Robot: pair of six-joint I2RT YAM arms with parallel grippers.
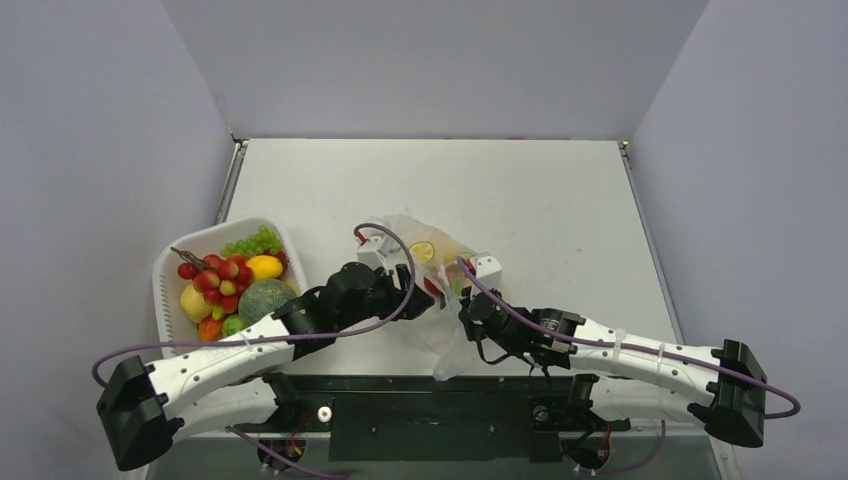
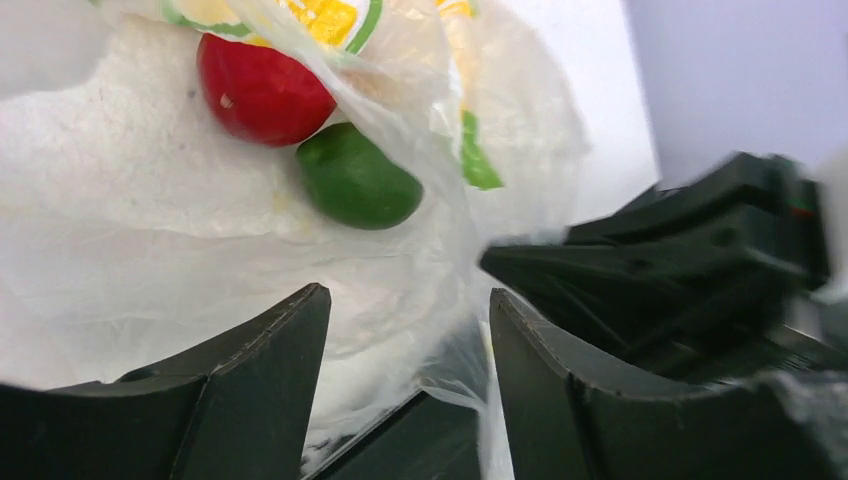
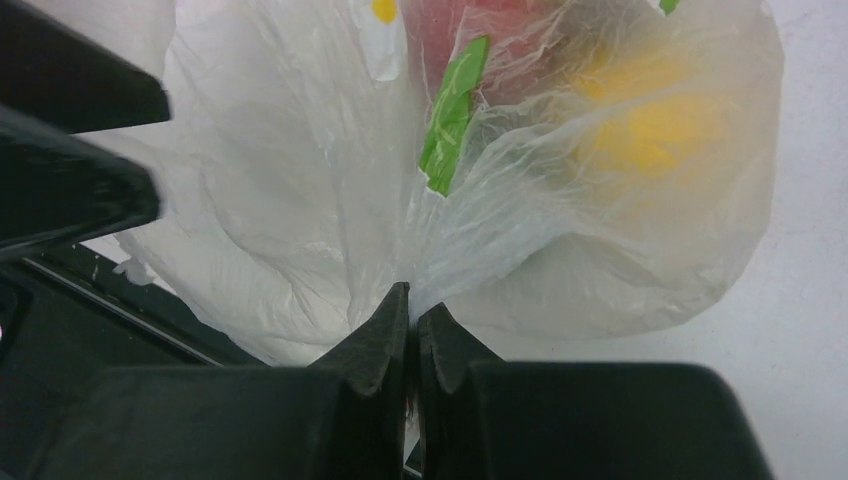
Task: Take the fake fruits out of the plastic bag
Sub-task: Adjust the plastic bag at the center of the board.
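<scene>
The plastic bag [image 1: 432, 275] lies mid-frame in the top view, with our right gripper [image 3: 412, 300] clamped shut on its film and our left gripper [image 2: 407, 300] half open, gripping nothing. The red fruit [image 2: 262, 90] and green fruit [image 2: 358, 185] sit upper left in the left wrist view, beyond the jaws, so we risk pinching only film and dragging the bag.

No words or numbers can be read anywhere; the plastic bag [image 3: 300, 200] bears only green and yellow printed shapes.

Yellow fruit [image 3: 650, 130] a blur behind plastic bag [image 3: 300, 200] film, red fruit [image 3: 510, 40] cut by top edge
</scene>
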